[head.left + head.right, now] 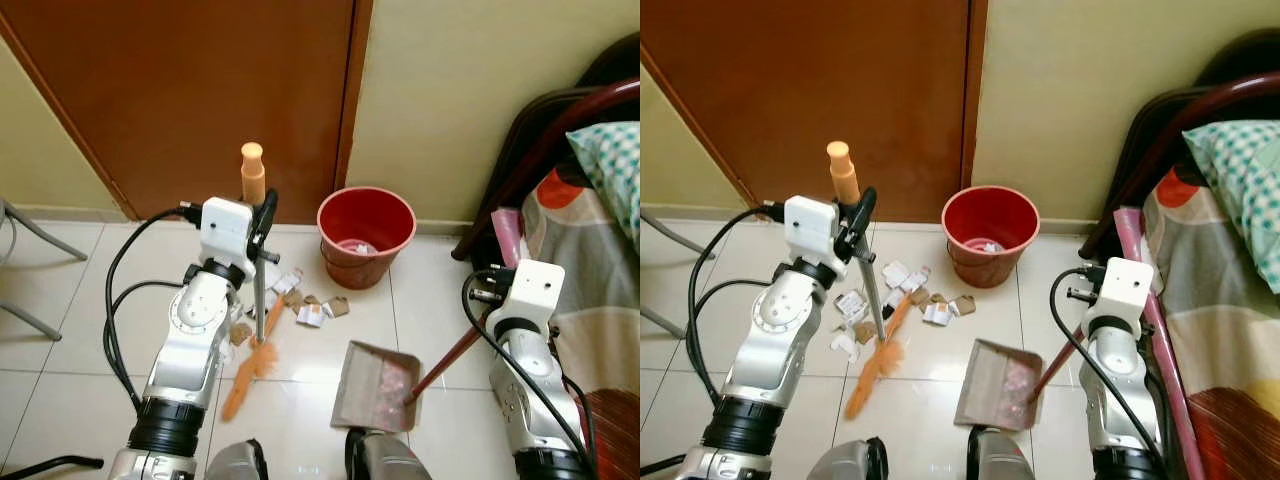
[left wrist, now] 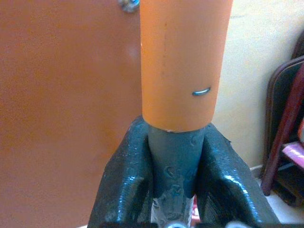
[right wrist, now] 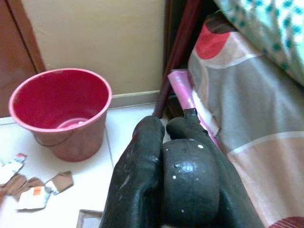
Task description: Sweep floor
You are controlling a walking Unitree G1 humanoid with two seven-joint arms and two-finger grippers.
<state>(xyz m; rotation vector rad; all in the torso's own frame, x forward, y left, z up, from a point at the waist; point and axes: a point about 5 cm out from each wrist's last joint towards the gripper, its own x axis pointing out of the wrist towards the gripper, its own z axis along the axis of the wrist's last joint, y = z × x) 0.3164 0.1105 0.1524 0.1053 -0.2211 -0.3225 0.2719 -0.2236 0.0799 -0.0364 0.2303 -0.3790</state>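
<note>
The broom (image 1: 258,300) is being pinched by the left end effector (image 1: 266,215); the dustpan (image 1: 378,385) handle is being clamped by the right end effector (image 3: 173,175).

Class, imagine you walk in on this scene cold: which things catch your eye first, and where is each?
The red bucket stands against the wall beside the brown door, with paper scraps strewn on the white tiles before it. The left gripper clasps an upright broom whose orange bristles touch the litter. The right gripper holds the dustpan by its dark red handle, next to the bed.
</note>
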